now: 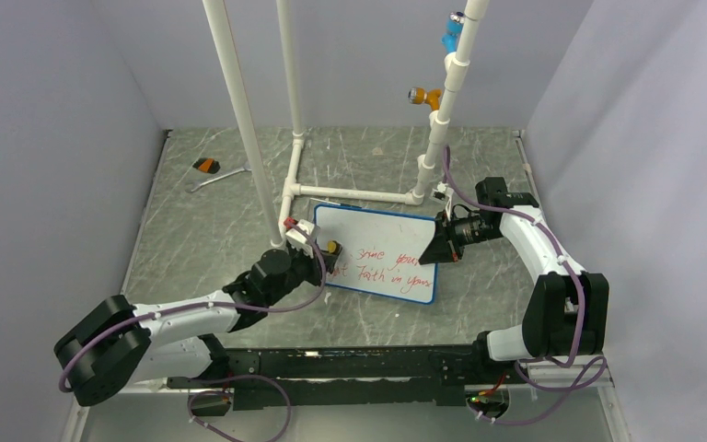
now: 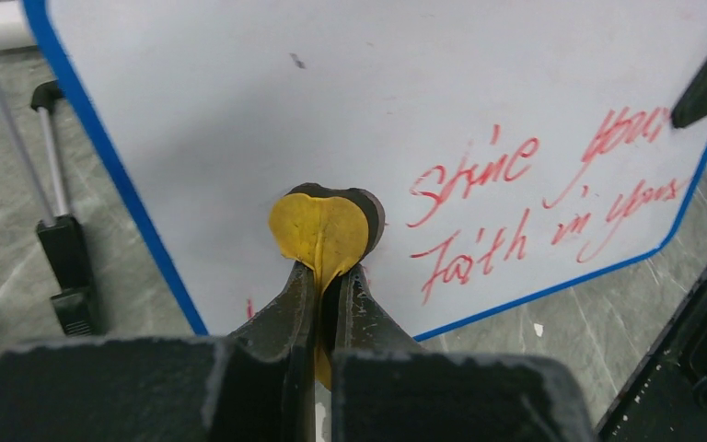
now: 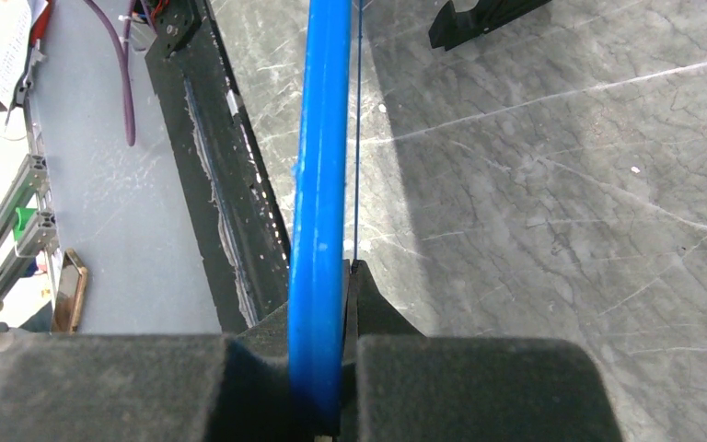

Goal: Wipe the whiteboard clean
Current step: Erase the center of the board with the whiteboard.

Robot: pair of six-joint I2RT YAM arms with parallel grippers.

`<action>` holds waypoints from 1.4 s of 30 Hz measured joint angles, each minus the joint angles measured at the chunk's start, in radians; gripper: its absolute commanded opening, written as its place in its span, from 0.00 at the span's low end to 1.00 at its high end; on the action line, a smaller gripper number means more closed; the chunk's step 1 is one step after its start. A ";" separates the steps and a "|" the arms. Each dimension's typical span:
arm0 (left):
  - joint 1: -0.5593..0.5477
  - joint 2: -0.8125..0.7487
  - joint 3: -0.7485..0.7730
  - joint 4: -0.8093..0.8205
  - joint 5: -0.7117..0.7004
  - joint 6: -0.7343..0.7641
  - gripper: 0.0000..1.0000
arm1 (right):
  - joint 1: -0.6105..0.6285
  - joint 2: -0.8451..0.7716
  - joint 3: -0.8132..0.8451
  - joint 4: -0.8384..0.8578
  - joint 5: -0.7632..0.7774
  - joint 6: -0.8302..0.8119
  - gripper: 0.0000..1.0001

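The whiteboard [image 1: 377, 238] is white with a thin blue frame and stands tilted on the table, with red handwriting [image 1: 388, 264] on its lower right half. My left gripper [image 1: 325, 250] is shut on a round yellow eraser [image 2: 319, 230] with a black pad, and the pad rests against the board's face [image 2: 239, 101] left of the red words [image 2: 515, 198]. My right gripper [image 1: 439, 243] is shut on the board's right edge. In the right wrist view the blue frame [image 3: 322, 157] runs up from between the fingers.
A white pipe frame [image 1: 250, 129] stands just behind the board, with blue [image 1: 451, 37] and orange [image 1: 428, 96] fittings on its right post. A wrench [image 1: 216, 178] and a small orange-black object [image 1: 206, 166] lie at the back left. Grey walls close three sides.
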 measured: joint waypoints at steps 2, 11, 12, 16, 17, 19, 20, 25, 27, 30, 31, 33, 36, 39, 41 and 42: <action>-0.024 0.002 0.000 0.007 -0.006 0.009 0.00 | 0.000 0.000 0.000 0.000 0.000 0.000 0.00; -0.028 0.007 -0.055 0.078 -0.051 0.031 0.00 | 0.000 0.000 0.000 0.000 0.000 -0.001 0.00; -0.008 -0.006 -0.069 0.080 -0.049 0.029 0.00 | 0.000 0.000 0.000 0.000 0.000 -0.001 0.00; 0.078 -0.069 -0.103 0.080 -0.042 0.022 0.00 | 0.000 0.000 0.000 0.000 0.000 -0.002 0.00; 0.085 -0.080 -0.104 0.081 -0.040 0.023 0.00 | 0.000 0.000 0.000 0.000 0.000 -0.002 0.00; 0.090 -0.099 -0.104 0.084 -0.029 0.023 0.00 | 0.000 0.000 0.000 0.000 0.000 -0.002 0.00; 0.090 -0.103 -0.104 0.087 -0.019 0.023 0.00 | 0.000 0.000 0.000 0.000 0.000 -0.002 0.00; 0.077 -0.086 -0.104 0.105 0.015 0.021 0.00 | 0.000 0.000 0.000 0.000 0.000 -0.002 0.00; 0.039 -0.063 -0.104 0.114 0.011 0.023 0.00 | 0.000 0.000 0.000 0.000 0.000 -0.002 0.00; -0.035 -0.023 -0.097 0.116 -0.005 0.030 0.00 | 0.000 0.000 0.000 0.000 0.000 -0.002 0.00; -0.053 -0.010 -0.092 0.116 -0.011 0.032 0.00 | 0.000 0.000 0.000 0.000 0.000 -0.002 0.00; -0.087 0.021 -0.077 0.115 -0.021 0.040 0.00 | 0.000 0.000 0.000 0.000 0.000 -0.002 0.00; -0.100 0.045 -0.063 0.118 -0.042 0.052 0.00 | 0.000 0.000 0.000 0.000 0.000 -0.002 0.00; -0.100 0.043 -0.063 0.121 -0.076 0.063 0.00 | 0.000 0.000 0.000 0.000 0.000 -0.002 0.00; -0.093 0.029 -0.065 0.121 -0.092 0.069 0.00 | 0.000 0.000 0.000 0.000 0.000 -0.002 0.00; -0.085 0.015 -0.068 0.121 -0.094 0.073 0.00 | 0.000 0.000 0.000 0.000 0.000 -0.002 0.00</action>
